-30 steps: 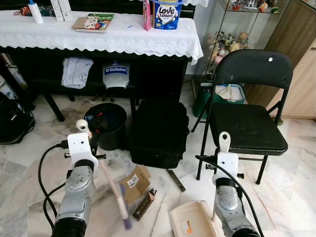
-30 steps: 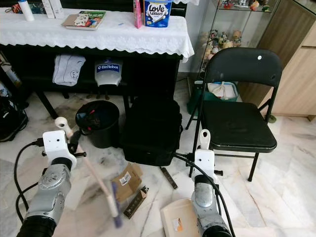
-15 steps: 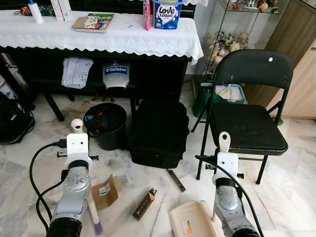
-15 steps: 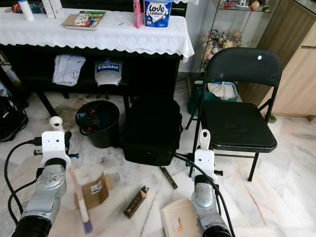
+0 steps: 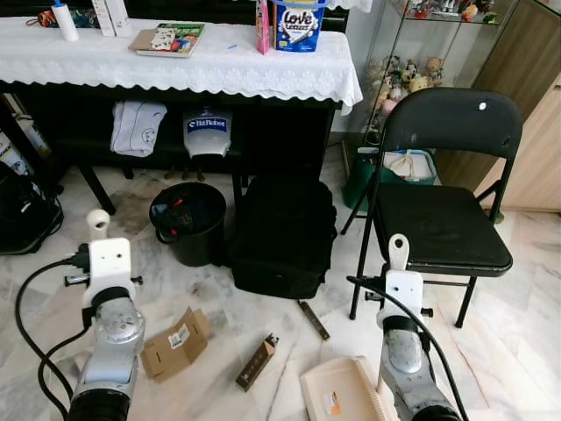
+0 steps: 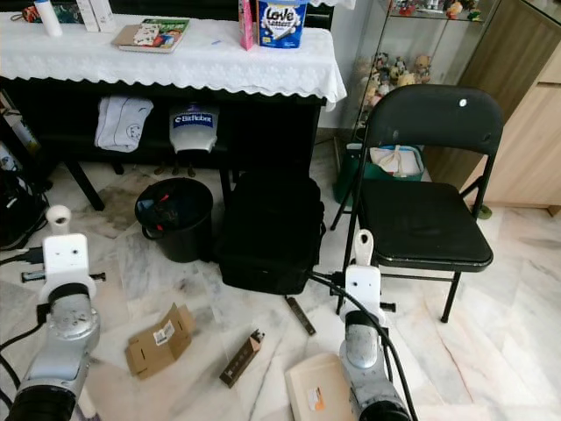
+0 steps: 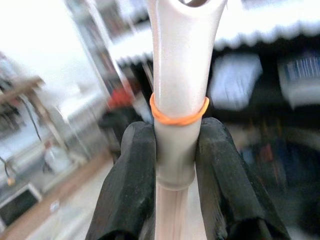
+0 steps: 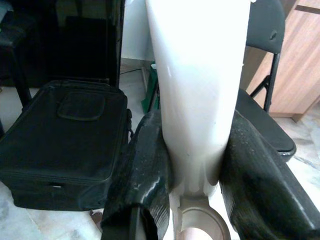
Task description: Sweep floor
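Mid-sweep: left pincer (image 7: 175, 165) pinches the cream plastic broom handle (image 7: 181, 75), right pincer (image 8: 195, 165) pinches the cream dustpan (image 5: 337, 393). Next, brush the brown cardboard scrap (image 5: 175, 342) on the marble floor (image 5: 219, 386) toward it.

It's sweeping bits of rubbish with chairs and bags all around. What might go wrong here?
The cardboard scrap and the small brown box lie apart from the dustpan, so a stroke may scatter them rather than gather them. The black strip lies close to the black bag and the folding chair leg, where the broom handle, clamped in the left gripper, might snag.
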`<state>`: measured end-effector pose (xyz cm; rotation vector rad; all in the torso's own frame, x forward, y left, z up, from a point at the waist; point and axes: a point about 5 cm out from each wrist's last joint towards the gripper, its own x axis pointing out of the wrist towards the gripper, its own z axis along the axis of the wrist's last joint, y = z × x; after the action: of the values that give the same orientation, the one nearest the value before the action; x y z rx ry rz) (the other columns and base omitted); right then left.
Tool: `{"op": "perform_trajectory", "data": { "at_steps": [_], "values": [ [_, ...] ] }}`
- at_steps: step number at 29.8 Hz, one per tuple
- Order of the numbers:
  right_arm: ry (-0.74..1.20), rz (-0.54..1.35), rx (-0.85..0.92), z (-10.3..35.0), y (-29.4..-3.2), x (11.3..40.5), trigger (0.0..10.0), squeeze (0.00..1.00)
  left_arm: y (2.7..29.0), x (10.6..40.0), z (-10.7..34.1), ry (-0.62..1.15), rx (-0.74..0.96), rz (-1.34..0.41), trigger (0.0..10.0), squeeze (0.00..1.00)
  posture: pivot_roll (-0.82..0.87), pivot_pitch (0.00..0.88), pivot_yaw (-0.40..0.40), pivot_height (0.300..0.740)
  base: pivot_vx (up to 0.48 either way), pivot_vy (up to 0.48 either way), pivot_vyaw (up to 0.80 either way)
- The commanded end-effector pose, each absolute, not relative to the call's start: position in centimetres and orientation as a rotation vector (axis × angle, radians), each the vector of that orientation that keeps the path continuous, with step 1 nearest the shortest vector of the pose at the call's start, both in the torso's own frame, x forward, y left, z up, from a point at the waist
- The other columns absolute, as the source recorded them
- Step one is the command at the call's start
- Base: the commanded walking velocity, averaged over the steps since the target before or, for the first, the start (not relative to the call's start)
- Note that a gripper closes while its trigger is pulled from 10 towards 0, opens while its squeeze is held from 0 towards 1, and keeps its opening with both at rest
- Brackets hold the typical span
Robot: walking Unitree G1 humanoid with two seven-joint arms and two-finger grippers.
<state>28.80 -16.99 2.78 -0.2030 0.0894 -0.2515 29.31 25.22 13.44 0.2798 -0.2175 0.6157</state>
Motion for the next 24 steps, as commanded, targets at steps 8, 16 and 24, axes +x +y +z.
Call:
{"op": "perform_trajectory", "data": {
  "at_steps": [8, 16, 24],
  "values": [
    [0.095, -0.251, -0.204, 2.7, -17.0, 28.8, 10.0, 0.00, 24.6, 30.1, 17.6, -0.425, -0.058, 0.503, 10.0, 0.00, 0.08, 0.102, -0.037, 0.740, 0.000, 0.000, 0.00],
    [0.095, -0.250, -0.205, 2.7, -17.0, 28.7, 10.0, 0.00, 23.2, 30.4, 17.3, -0.405, -0.146, 0.365, 10.0, 0.00, 0.08, 0.102, -0.039, 0.740, 0.000, 0.000, 0.00],
    [0.096, -0.247, -0.204, 2.7, -17.0, 28.7, 10.0, 0.00, 21.4, 31.1, 14.9, -0.254, -0.176, 0.196, 10.0, 0.00, 0.08, 0.099, -0.039, 0.740, 0.000, 0.000, 0.00]
  ]
}}
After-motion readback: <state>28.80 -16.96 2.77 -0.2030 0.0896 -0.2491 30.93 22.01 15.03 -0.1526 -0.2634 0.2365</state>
